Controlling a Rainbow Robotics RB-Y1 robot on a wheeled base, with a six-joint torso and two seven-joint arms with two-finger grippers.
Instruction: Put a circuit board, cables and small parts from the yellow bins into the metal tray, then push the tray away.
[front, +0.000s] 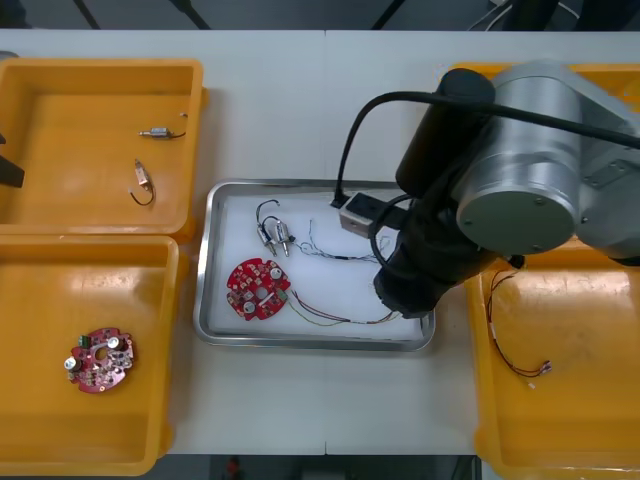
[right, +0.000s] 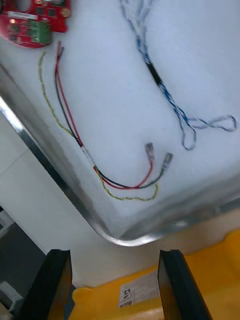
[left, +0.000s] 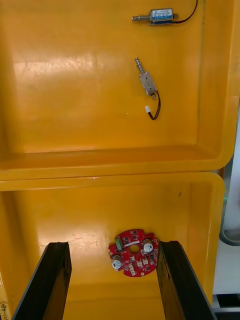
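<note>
Metal tray, centre of the table: it holds one circuit board, two small metal parts side by side (a black lead loops off them), one blue and white cable and one red and yellow cable just beside the board.

Near left bin: one second circuit board. Far left bin: two loose metal parts, well apart from each other. Near right bin: one spare cable.

Right gripper: fingers spread wide, nothing between them. It hangs over the tray's rounded corner next to the near right bin; the red and yellow cable lies just inside that corner, not touched by the fingers.

Left gripper: fingers likewise wide apart and holding nothing. It is above the near left bin, with the second circuit board lying on the bin floor below it.
</note>
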